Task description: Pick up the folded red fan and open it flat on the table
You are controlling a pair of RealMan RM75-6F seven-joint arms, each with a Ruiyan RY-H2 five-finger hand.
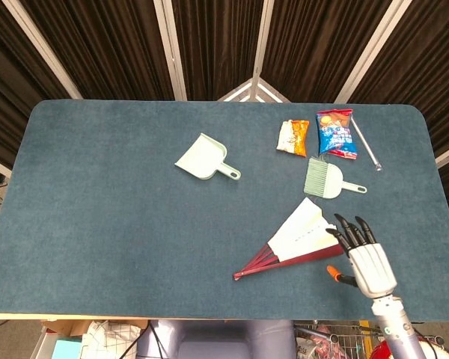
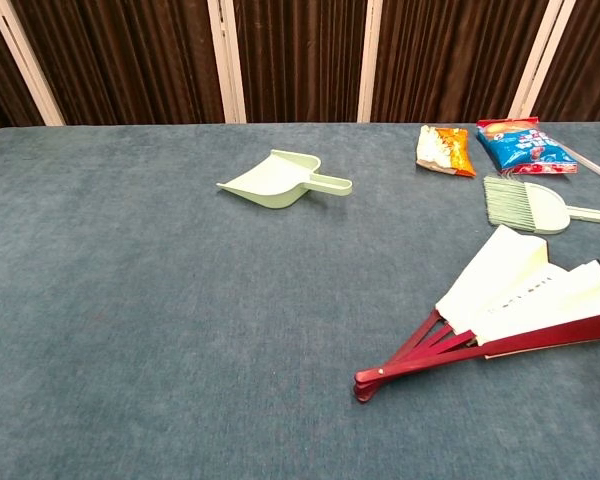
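The red fan (image 1: 293, 243) lies partly spread on the blue table (image 1: 97, 202), white leaf up, red ribs meeting at a pivot toward the front. The chest view has the fan (image 2: 510, 310) at the right, running past the frame edge. My right hand (image 1: 365, 258) hovers at the fan's right end with its fingers apart and their tips over the outer red rib; it holds nothing. Only a dark fingertip of it shows in the chest view, at the right edge. My left hand is in neither view.
A pale green dustpan (image 1: 203, 158) lies mid-table. A matching hand brush (image 1: 328, 179), an orange snack bag (image 1: 292, 137), a blue snack bag (image 1: 336, 133) and a thin metal rod (image 1: 365, 143) crowd the far right, just behind the fan.
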